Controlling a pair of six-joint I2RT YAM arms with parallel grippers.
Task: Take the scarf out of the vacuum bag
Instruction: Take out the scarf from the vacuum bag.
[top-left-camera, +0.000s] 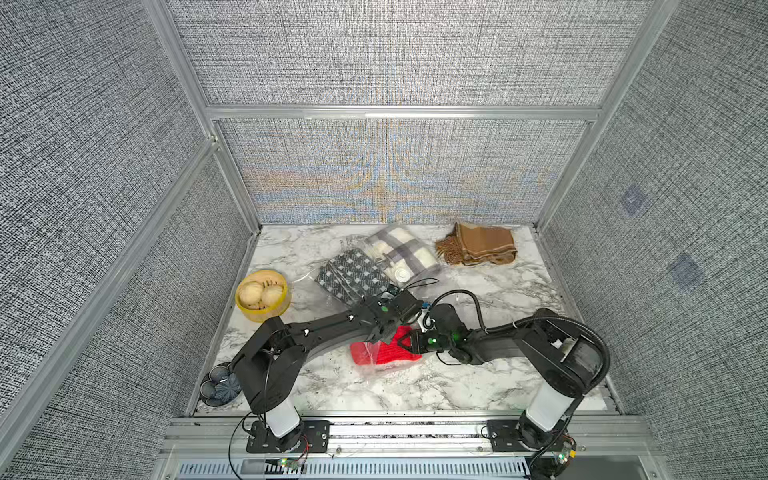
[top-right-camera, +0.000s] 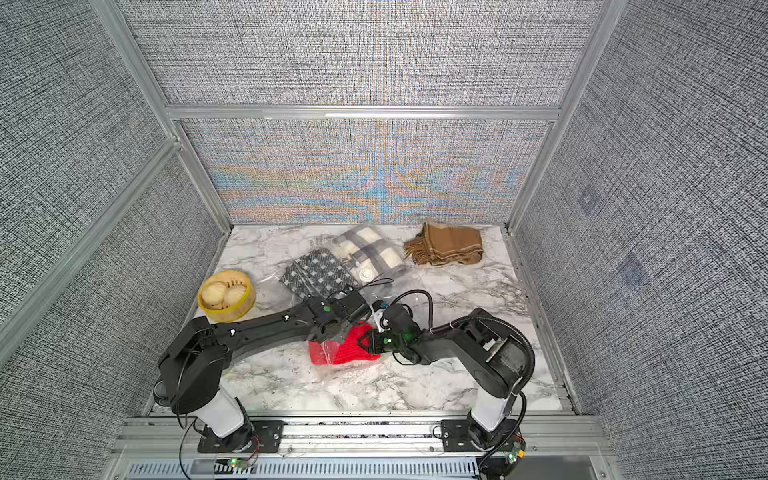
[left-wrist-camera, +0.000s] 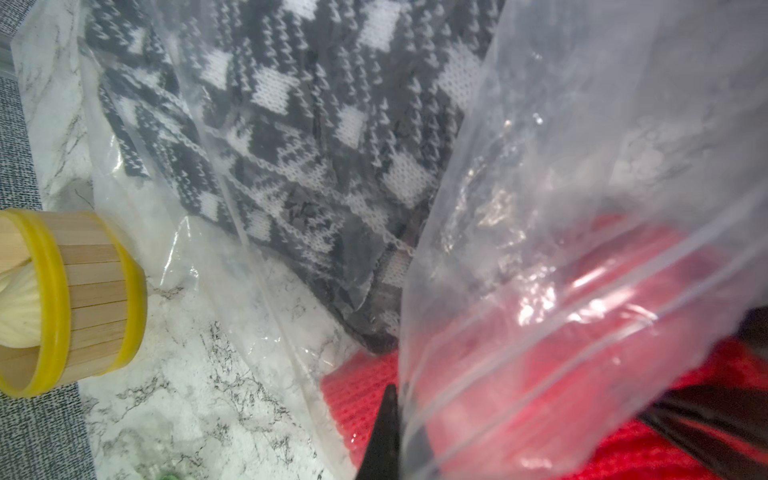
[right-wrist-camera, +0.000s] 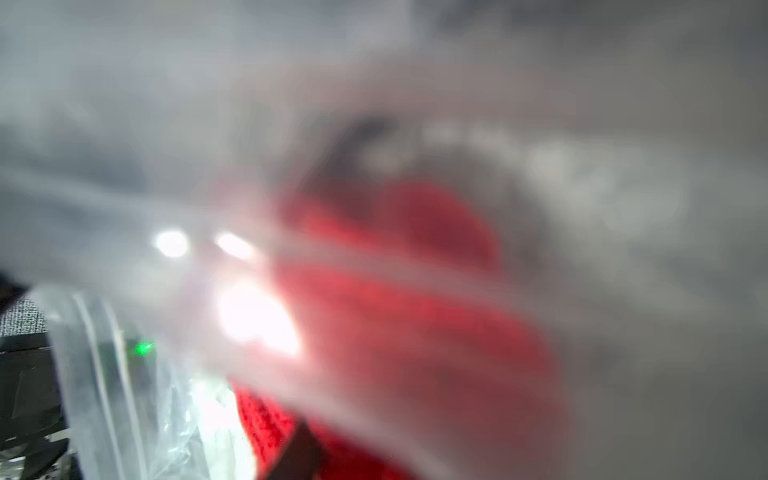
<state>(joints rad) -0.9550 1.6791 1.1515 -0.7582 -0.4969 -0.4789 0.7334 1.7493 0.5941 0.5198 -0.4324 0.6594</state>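
The vacuum bag (top-left-camera: 307, 279) lies crinkled across the middle of the table, its white valve (top-left-camera: 402, 274) facing up. A red knitted scarf (top-left-camera: 380, 353) sits at the bag's near end, partly under the plastic film. My left gripper (left-wrist-camera: 392, 401) is shut on the bag's edge (left-wrist-camera: 582, 166) just above the red scarf (left-wrist-camera: 361, 399). From the right, my right gripper (top-left-camera: 405, 343) is shut in the red knit. In the right wrist view, blurred plastic (right-wrist-camera: 124, 395) covers most of the picture. One dark finger (right-wrist-camera: 297, 453) shows against the scarf (right-wrist-camera: 415, 232).
Deeper in the bag are a black-and-white patterned scarf (top-left-camera: 353, 276) and a cream-and-grey plaid one (top-left-camera: 399, 249). A brown fringed scarf (top-left-camera: 478, 246) lies at the back right. A yellow-rimmed steamer basket (top-left-camera: 245, 309) with buns stands at the left, and a dark object (top-left-camera: 220, 384) sits front left.
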